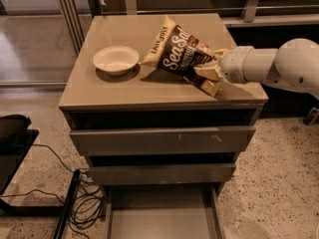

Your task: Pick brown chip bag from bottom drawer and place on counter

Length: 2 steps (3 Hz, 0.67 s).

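Camera view gives you the brown chip bag [179, 56] out of the drawer and over the counter [124, 91], slanting from the middle of the top toward its right edge, with the upper end pointing at the back edge. Its low left corner sits at or just above the surface; you cannot tell whether it touches. Judge it as a light, crinkly, air-filled pouch: soft, slippery on the film and easily crushed, so the flat sealed end is the sensible place to hold, not the puffed middle. That is where the gripper [208, 78] has it, near the right edge toward the front right corner, its cream fingers [207, 72] closed down on the bag's right end with the film pinched between them. Expect the loose end to sag and swing if you move fast. Count one bag, one gripper on one white arm [269, 66], and one white bowl [116, 59] standing near the left edge, apart from the bag. Below the top you have three drawers; the bottom drawer [162, 218] is pulled out, and the part of its grey floor that shows is bare.
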Tool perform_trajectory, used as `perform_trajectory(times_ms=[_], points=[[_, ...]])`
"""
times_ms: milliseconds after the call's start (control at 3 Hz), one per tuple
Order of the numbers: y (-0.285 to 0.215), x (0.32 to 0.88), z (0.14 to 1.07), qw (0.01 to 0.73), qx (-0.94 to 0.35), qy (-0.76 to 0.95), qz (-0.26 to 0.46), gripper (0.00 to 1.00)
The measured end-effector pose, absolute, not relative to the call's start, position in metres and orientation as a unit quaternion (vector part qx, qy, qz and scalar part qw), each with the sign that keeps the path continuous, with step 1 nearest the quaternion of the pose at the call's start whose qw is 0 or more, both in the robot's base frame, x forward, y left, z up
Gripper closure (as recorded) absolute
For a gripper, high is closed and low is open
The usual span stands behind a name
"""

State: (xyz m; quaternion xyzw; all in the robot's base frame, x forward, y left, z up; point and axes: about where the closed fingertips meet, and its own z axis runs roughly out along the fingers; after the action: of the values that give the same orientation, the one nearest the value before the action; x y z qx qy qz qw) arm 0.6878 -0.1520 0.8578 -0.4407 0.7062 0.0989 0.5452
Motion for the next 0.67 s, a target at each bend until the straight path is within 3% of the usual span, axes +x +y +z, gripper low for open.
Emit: perform_trajectory(times_ms=[667], points=[[-0.152,0.6879,0.8617,0.545,-0.441,0.706,0.099,0.58]])
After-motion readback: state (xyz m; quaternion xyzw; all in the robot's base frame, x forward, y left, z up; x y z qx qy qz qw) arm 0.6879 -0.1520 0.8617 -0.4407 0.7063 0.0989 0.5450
